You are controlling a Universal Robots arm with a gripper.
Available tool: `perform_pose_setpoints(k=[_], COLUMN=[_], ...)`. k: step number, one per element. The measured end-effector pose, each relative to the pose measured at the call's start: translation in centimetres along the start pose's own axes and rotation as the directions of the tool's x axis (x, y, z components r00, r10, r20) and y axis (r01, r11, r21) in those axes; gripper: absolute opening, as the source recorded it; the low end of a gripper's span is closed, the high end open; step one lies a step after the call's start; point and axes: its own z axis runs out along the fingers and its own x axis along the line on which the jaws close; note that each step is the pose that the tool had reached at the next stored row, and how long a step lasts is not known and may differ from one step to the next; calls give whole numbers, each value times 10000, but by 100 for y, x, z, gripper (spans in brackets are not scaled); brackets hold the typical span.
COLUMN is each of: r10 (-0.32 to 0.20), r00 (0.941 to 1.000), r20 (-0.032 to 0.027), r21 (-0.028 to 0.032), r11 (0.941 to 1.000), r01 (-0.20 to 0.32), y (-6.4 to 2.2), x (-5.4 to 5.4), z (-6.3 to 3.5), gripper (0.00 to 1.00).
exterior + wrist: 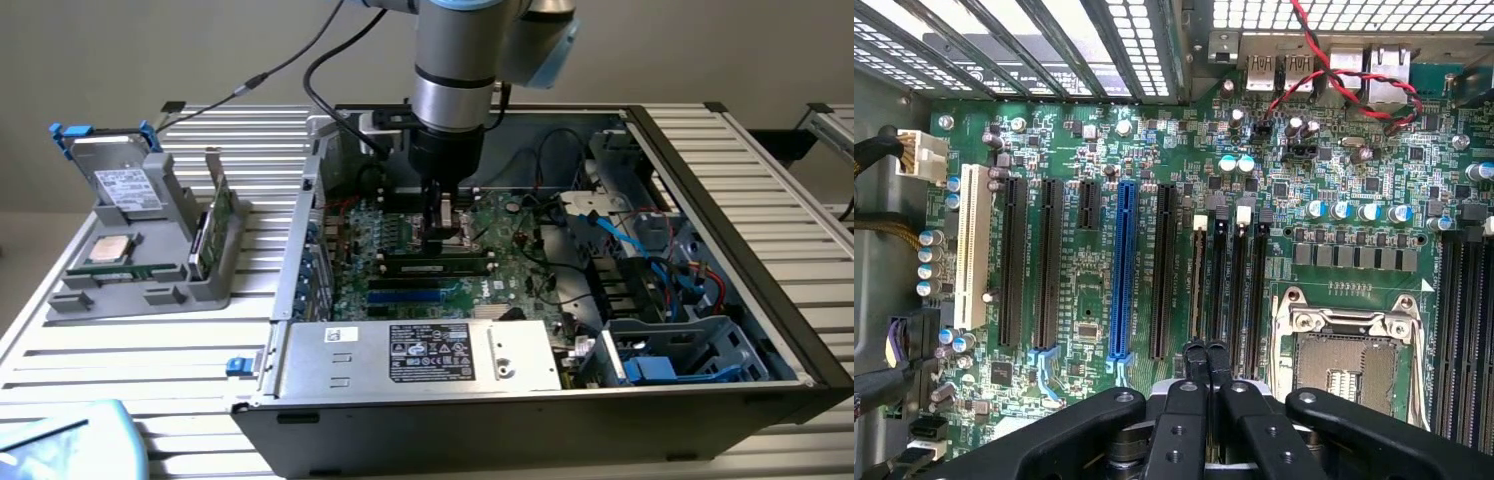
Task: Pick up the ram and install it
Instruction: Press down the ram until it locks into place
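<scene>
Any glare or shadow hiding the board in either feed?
Exterior view: even light; the arm shades the motherboard near the gripper, and the power supply's metal top shines without glare. Wrist view: bright, the memory slots and the empty processor socket read clearly; the shut gripper blocks the near edge.

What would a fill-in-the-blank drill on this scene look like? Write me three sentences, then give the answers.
1. The gripper hangs over the motherboard with its fingers ___.
2. Among the black slots, one long slot is coloured ___.
3. The grey parts holder stands outside the computer case, at the exterior view's ___.

Missing words: shut; blue; left.
</scene>
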Motion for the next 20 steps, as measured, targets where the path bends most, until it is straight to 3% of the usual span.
perform_pose_setpoints(k=[6,11,16,20], r10=[92,788,1539,2134], r00=[10000,9969,9880,9769], r20=[7,52,103,141], r21=[-7,-39,-89,-135], r11=[10000,9969,9881,9769], r01=[-92,-787,-1538,-2132], y=[-4,-4,-4,-4], x=[1,1,1,0], z=[0,1,5,10], gripper=[10,10,10,10])
